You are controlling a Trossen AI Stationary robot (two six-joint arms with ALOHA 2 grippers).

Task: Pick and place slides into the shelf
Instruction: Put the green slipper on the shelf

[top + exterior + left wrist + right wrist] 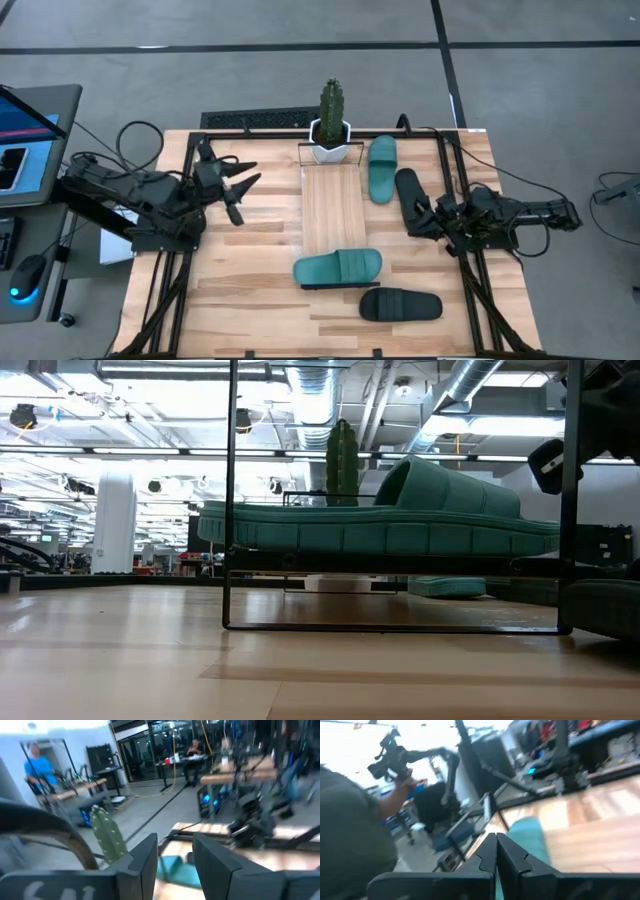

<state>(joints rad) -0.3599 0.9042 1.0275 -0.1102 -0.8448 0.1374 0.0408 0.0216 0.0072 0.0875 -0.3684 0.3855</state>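
Note:
A teal slide (pixel 338 268) (pixel 400 525) lies sole-down across the near end of the shelf (pixel 333 205), a light plank on a black wire frame (pixel 400 626). The second teal slide (pixel 382 167) (pixel 530 837) rests on the table by the shelf's far right. One black slide (pixel 407 192) lies just near of it, and the other black slide (pixel 400 305) sits near the table's near edge. My right gripper (pixel 422 222) (pixel 496 845) is shut in the air above the near end of the first black slide. My left gripper (pixel 243 181) (pixel 175 855) hangs open over the table's left side. My right gripper is shut well above the black slide, coming level from the table's right.
A cactus in a white pot (pixel 331 125) (pixel 107 835) stands at the shelf's far end. Black frame rails (pixel 175 270) run along both table sides. Bare wood lies left of the shelf. Beyond the table a person's hand (pixel 402 785) holds a camera rig.

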